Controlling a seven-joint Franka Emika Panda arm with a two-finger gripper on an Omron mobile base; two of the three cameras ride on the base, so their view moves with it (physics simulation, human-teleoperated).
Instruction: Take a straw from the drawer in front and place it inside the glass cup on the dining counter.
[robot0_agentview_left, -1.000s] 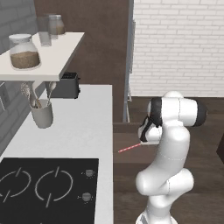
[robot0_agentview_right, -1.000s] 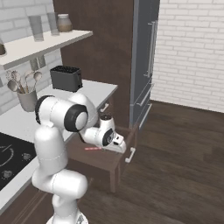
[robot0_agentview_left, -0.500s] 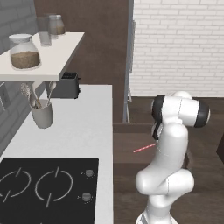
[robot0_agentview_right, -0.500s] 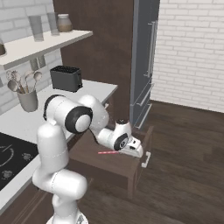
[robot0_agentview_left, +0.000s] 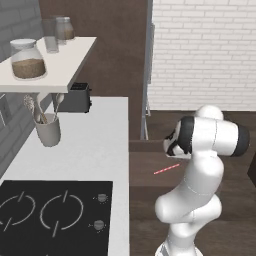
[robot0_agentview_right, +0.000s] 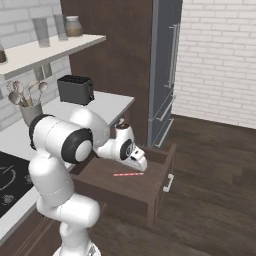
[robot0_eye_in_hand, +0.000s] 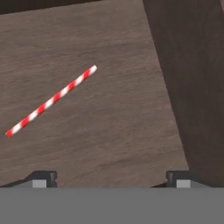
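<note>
Item: thin red-and-white striped straw (robot0_eye_in_hand: 51, 100), lying flat in the open dark brown wooden drawer (robot0_agentview_right: 150, 186). I am hovering my two-finger gripper (robot0_eye_in_hand: 109, 178) above it, jaws wide, empty. Step: reaching. Next: centring, then descending.

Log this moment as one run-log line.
phase: reaching for straw | gripper: open, above drawer floor | straw: flat in open drawer, untouched | held: nothing
</note>
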